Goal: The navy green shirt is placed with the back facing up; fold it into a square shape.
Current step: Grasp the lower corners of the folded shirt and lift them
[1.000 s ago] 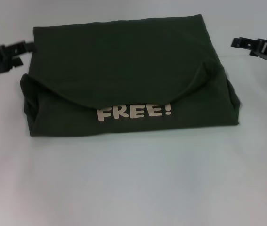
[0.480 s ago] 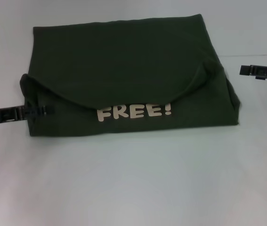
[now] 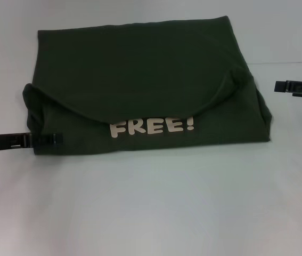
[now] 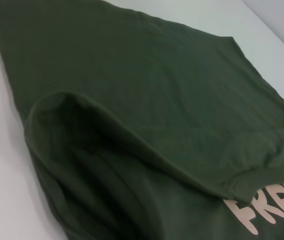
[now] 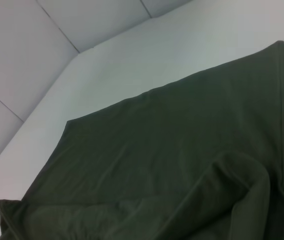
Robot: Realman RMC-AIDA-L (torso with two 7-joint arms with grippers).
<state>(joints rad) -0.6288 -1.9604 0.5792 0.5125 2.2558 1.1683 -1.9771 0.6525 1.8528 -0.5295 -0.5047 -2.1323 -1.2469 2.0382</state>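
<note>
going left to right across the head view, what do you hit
left gripper, at the near left corner of the navy green shirt → cream FREE! lettering on the shirt → bare strip of table → right gripper, apart from the shirt

The left gripper point(image 3: 55, 138) is a thin black bar, flat and long, with small blocky ridges along it near the tip. A thin dark cable loops just under its rear end. The right gripper point(image 3: 281, 86) is black too, stubby, with stepped angular blocks.
</note>
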